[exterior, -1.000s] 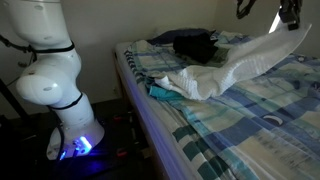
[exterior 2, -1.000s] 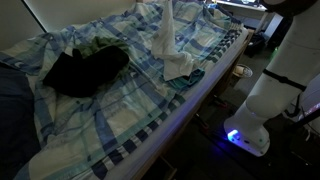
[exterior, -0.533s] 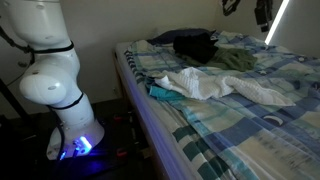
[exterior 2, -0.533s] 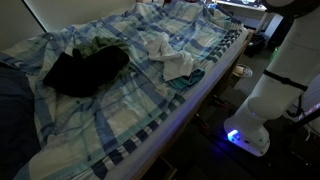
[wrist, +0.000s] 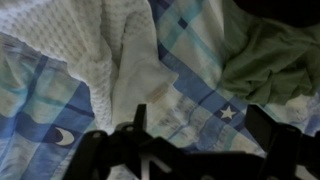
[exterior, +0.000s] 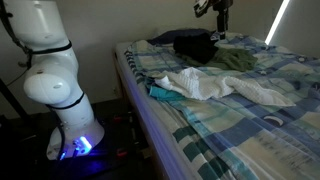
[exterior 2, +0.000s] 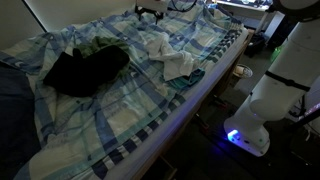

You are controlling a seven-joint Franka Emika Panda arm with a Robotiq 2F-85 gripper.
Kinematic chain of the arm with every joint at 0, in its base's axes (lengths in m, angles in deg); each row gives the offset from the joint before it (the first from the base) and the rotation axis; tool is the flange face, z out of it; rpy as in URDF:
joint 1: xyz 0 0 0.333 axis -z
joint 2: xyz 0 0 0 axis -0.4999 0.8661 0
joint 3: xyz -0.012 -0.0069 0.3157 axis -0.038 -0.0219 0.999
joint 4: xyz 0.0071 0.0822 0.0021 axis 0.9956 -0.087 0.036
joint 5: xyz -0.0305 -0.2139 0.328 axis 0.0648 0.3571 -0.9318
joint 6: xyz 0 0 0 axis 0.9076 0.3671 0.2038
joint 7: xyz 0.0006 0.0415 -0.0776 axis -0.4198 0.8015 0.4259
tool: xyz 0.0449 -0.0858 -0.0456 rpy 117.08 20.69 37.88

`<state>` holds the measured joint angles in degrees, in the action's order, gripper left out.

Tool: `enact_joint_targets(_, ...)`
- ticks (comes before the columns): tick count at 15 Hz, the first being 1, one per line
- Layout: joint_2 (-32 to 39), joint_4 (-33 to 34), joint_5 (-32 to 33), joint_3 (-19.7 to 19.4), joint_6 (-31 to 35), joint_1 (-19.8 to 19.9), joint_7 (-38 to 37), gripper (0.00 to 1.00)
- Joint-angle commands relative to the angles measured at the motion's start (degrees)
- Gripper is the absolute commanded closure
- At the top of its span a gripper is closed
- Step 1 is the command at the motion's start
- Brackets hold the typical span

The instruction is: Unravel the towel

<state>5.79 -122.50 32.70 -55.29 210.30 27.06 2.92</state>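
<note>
The gripper (exterior: 218, 15) hangs over the sheet (exterior: 250, 125), jaws apart, holding nothing. The towel (exterior: 222, 85) lies crumpled on it, just beside a teal cloth (exterior: 160, 93).

Towel (wrist: 120, 55): white waffle-weave cloth, matt. Bedsheet (wrist: 40, 100): smooth printed cloth. Robot arm (exterior: 50, 85): glossy white shell.

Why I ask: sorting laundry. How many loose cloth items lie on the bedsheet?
4: white towel mid-bed, teal cloth beside it at the edge, black garment and green garment farther back. Folds may hide more.
</note>
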Motion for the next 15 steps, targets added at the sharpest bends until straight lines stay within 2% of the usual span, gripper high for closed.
enact_joint_targets(1,-2.0,-4.2,0.1,1.2,-4.5,-0.6,-0.5,0.0)
enact_joint_targets(7,-2.0,-9.6,-0.3,1.6,-7.9,-0.5,2.4,0.0)
enact_joint_targets(15,-1.5,-16.0,-2.9,1.9,-8.1,-0.4,20.8,0.0)
